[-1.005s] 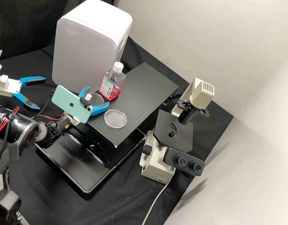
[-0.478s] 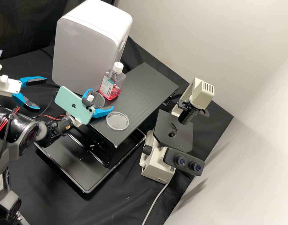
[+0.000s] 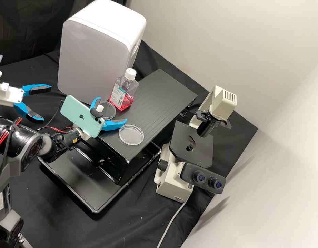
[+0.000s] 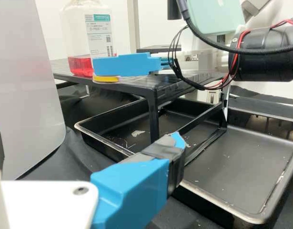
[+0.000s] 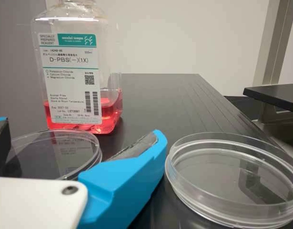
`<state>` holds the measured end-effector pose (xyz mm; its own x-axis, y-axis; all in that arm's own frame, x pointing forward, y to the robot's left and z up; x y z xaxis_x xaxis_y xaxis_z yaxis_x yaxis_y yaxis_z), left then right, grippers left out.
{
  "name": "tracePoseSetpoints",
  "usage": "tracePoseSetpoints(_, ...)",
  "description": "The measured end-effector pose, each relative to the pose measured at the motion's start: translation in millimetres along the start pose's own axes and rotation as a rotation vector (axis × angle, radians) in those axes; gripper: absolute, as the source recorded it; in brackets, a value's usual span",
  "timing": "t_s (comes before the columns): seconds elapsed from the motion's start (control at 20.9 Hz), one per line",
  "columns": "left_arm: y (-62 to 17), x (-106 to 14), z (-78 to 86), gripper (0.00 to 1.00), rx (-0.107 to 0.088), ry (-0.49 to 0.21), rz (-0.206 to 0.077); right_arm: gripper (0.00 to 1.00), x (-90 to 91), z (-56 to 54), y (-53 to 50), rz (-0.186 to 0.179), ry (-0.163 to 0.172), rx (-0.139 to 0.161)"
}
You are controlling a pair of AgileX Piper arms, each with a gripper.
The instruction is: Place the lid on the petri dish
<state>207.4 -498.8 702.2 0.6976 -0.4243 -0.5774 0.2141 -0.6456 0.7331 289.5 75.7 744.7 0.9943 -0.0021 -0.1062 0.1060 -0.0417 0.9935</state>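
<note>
On the raised black platform (image 3: 162, 93) lie two clear round pieces. A flat lid-like one (image 3: 106, 109) (image 5: 53, 153) sits between the open fingers of my right gripper (image 3: 110, 110) (image 5: 77, 143), with small gaps on both sides. The other, a petri dish (image 3: 131, 134) (image 5: 232, 177) with its rim up, rests just outside the gripper's nearer blue finger (image 5: 132, 167), close to or touching it. My left gripper (image 3: 45, 103) hangs open over the black bench at the far left, away from the platform; one of its fingers (image 4: 146, 176) shows in the left wrist view.
A flask of pink liquid (image 3: 122, 90) (image 5: 79, 71) stands on the platform just behind the lid. A white box-shaped device (image 3: 97, 48) rises behind it. A black tray (image 3: 79, 186) (image 4: 232, 171) lies under the platform. A microscope (image 3: 197, 144) stands to the right.
My right gripper has slid forward along the platform, bringing the lid deeper between its fingers. The rim-up dish has shifted slightly rightward beside the near finger. The left arm stayed still.
</note>
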Motion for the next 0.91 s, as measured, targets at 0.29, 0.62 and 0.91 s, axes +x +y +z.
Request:
tracePoseSetpoints(0.29, 0.0, 0.0, 0.0, 1.00, 0.000, 0.000, 0.000, 1.00, -0.9, -2.2, 1.1, 0.002, 0.007, 0.002)
tracePoseSetpoints(0.62, 0.2, 0.2, 0.0, 1.00, 0.000, 0.000, 0.001, 1.00, -6.1, -8.4, 7.4, 0.019, 0.030, -0.010)
tracePoseSetpoints(0.91, -2.4, 0.9, -0.8, 1.00, -0.005, 0.001, -0.010, 1.00, -10.6, -8.1, 9.0, 0.020, 0.031, -0.009)
